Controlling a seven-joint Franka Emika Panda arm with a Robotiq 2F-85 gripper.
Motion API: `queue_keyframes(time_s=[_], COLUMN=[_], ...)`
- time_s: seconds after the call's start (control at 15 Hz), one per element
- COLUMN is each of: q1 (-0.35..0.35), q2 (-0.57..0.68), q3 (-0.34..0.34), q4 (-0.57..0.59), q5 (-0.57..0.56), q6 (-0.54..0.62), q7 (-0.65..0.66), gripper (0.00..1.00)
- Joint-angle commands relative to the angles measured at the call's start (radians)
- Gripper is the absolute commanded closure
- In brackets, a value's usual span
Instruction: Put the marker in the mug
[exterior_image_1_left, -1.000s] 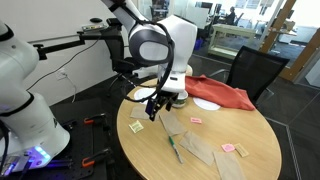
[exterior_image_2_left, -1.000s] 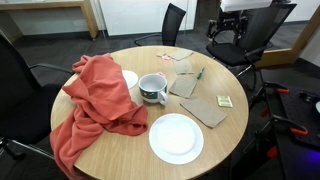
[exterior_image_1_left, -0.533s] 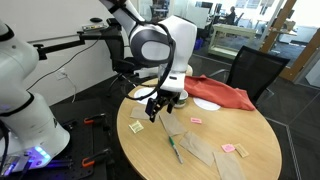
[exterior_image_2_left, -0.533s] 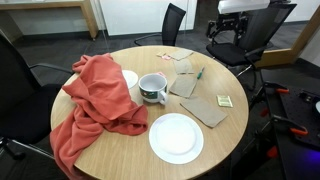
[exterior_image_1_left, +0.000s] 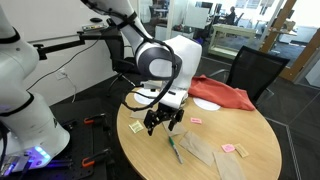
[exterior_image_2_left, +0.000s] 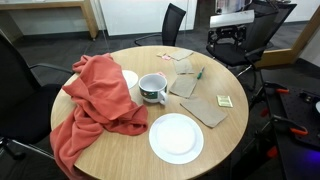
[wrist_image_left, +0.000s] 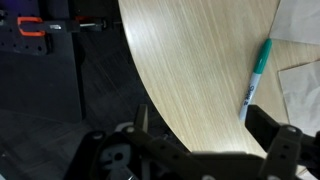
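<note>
The marker (wrist_image_left: 256, 75), a slim green-capped stick, lies on the round wooden table (wrist_image_left: 190, 60); it also shows in both exterior views (exterior_image_1_left: 176, 150) (exterior_image_2_left: 199, 73). The pale mug (exterior_image_2_left: 153, 88) with a dark green band on its side stands near the table's middle beside the red cloth; in an exterior view the arm hides it. My gripper (exterior_image_1_left: 160, 121) hangs open and empty over the table's edge, a short way from the marker. In the wrist view its fingers (wrist_image_left: 200, 125) are spread wide, with the marker just past one fingertip.
A red cloth (exterior_image_2_left: 95, 100) covers one side of the table. A white plate (exterior_image_2_left: 176, 137) lies near the front edge. Tan paper pieces (exterior_image_2_left: 210, 108) and small sticky notes (exterior_image_1_left: 136, 127) lie around the marker. Black chairs (exterior_image_1_left: 255, 70) stand round the table.
My gripper has come down and moved toward the marker. The marker, mug and plate have not moved.
</note>
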Motion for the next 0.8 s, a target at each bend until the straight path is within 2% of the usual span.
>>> queue_keyframes(time_s=[0.0,0.27,0.73], q1=[0.011,0.024,0.06], q2=[0.079,0.156,0.275], q3=[-0.023,-0.048,-0.096], q4=[0.036,0.072,0.164], q5=[0.017,0.028,0.027], q6=[0.082,0.163,0.223], q7=[0.061,0.116,0.176], gripper=[0.0,0.0,0.0])
